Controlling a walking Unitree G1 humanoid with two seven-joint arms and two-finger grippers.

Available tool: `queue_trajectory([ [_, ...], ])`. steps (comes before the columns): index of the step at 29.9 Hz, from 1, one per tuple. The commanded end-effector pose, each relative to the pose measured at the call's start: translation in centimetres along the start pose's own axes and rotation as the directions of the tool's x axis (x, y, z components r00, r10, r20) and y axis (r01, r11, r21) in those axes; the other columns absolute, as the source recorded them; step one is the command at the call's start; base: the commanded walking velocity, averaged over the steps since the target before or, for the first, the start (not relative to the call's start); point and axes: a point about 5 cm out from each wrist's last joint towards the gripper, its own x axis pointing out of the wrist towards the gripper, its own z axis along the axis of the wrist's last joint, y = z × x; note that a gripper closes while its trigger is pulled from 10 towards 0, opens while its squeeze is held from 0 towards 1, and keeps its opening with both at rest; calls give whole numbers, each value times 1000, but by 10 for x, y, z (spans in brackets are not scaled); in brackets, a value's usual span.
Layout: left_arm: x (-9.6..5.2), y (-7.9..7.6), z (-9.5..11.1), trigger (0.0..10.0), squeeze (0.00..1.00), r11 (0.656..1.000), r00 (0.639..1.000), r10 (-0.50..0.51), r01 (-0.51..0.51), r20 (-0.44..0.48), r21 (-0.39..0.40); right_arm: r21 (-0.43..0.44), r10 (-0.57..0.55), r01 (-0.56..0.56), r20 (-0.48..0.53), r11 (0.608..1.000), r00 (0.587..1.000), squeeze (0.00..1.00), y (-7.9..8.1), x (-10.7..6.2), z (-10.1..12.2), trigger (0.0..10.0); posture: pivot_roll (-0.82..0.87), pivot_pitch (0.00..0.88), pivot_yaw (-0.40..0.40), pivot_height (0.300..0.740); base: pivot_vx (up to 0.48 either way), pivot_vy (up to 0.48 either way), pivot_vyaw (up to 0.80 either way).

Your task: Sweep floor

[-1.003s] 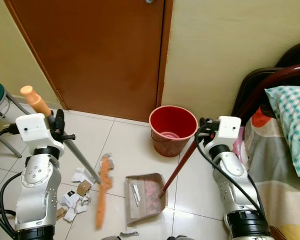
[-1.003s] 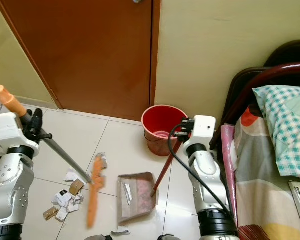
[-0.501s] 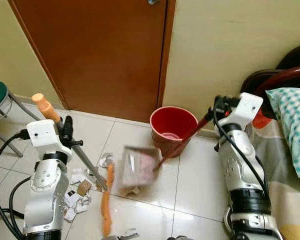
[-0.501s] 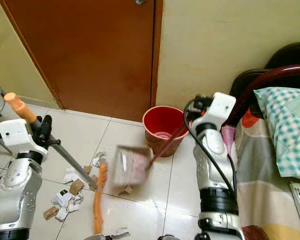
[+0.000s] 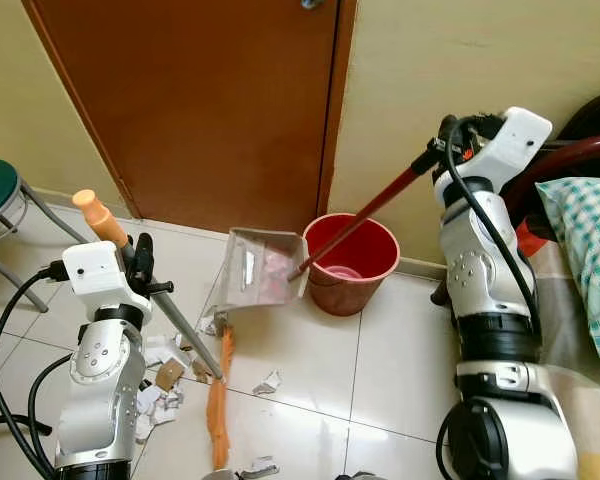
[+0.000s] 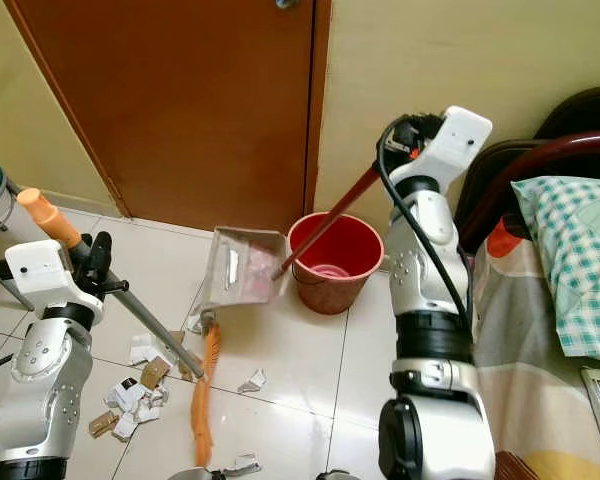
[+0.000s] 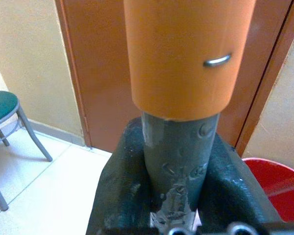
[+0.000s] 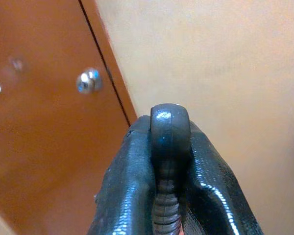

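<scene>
**Obs:** Fingers (image 8: 130, 196) of your right gripper (image 8: 169, 196) were clamped tight on the dustpan handle's black end; left gripper (image 7: 179, 196) was closed round the grey broom shaft, just under its orange cap.

**Op:** Where did the dustpan sit?

**Obs:** Dustpan (image 5: 263, 268) hung in the air, tipped steeply, its mouth facing away from the red bucket (image 5: 352, 262) and just beside the bucket's rim on the door side. Paper bits showed in the tray. Broom (image 5: 217, 408) head rested on the tiled floor (image 5: 310, 380), scraps (image 5: 158, 385) lying beside it near your left arm.

**Op:** Risk from there?

**Obs:** My read: the tray was not over the bucket, so more tilt would have dropped litter on the tiles. The long red handle gave you little control of the angle.

**Op:** Change against a second back?

**Obs:** Then the dustpan lay flat on the floor, right arm low. By now you had raised the arm high and swung the pan up toward the bucket. One scrap (image 5: 268, 383) lay on the tiles where the pan had been.
</scene>
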Motion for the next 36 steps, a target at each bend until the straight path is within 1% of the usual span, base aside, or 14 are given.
queue_trajectory([
  [1, 1, -2, 6, 10000, 0, 1000, 999, -14, 14, 36, 0, -2, 5, -5, 115, 1000, 993, 0, 3, 6, 26, 10000, 45, 84, 16, 740, 0, 0, 0],
  [3, 0, -2, 5, 10000, 0, 1000, 999, -17, 17, 32, 0, -32, -4, 10, 169, 999, 986, 0, -4, 13, 44, 10000, 46, 86, 14, 740, 0, 0, 0],
  [7, -1, -3, 3, 10000, 0, 1000, 999, -19, 19, 26, -1, -95, -9, 33, 242, 995, 970, 0, -12, 18, 66, 10000, 44, 88, 14, 740, 0, 0, 0],
  [9, -1, -5, 3, 10000, 0, 1000, 999, -23, 23, 24, -3, -167, 6, 47, 303, 985, 953, 0, -17, 20, 81, 10000, 42, 89, 15, 740, 0, 0, 0],
  [11, -1, -5, 3, 10000, 0, 1000, 999, -25, 25, 23, -3, -220, 26, 49, 325, 974, 945, 0, -16, 20, 86, 10000, 41, 89, 18, 740, 0, 0, 0],
  [15, -1, -6, 2, 10000, 0, 999, 999, -33, 33, 20, -2, -349, 104, 30, 357, 937, 928, 0, -11, 18, 89, 10000, 41, 91, 23, 740, 0, 0, 0],
  [17, -1, -6, 2, 10000, 0, 999, 999, -35, 35, 19, -1, -389, 134, 15, 354, 921, 926, 0, -7, 16, 84, 10000, 41, 91, 23, 740, 0, 0, 0],
  [20, 0, -6, 2, 10000, 0, 999, 999, -37, 37, 18, 2, -501, 209, -10, 343, 866, 916, 0, 4, 10, 68, 10000, 41, 91, 23, 740, 0, 0, 0],
  [22, 0, -6, 2, 10000, 0, 999, 999, -37, 37, 18, 3, -507, 219, -18, 340, 862, 915, 0, 6, 9, 65, 10000, 41, 91, 23, 740, 0, 0, 0],
  [26, -1, -6, 2, 10000, 0, 999, 999, -39, 39, 15, 5, -630, 386, -140, 271, 764, 882, 0, 30, -7, 36, 10000, 49, 98, 22, 740, 0, 0, 0],
  [27, -2, -7, 2, 10000, 0, 999, 999, -41, 41, 14, 5, -677, 462, -200, 230, 708, 857, 0, 39, -14, 25, 10000, 49, 98, 22, 740, 0, 0, 0],
  [31, -2, -8, 1, 10000, 0, 999, 999, -44, 44, 13, 4, -769, 580, -261, 169, 583, 796, 0, 55, -28, 9, 10000, 48, 101, 20, 740, 0, 0, 0],
  [33, -2, -8, 1, 10000, 0, 999, 999, -46, 46, 13, 5, -789, 620, -282, 153, 545, 770, 0, 61, -34, 4, 10000, 47, 101, 20, 740, 0, 0, 0],
  [36, -1, -9, 1, 10000, 0, 999, 999, -45, 45, 14, 7, -796, 631, -269, 174, 542, 756, 0, 64, -35, 7, 10000, 45, 101, 18, 740, 0, 0, 0],
])
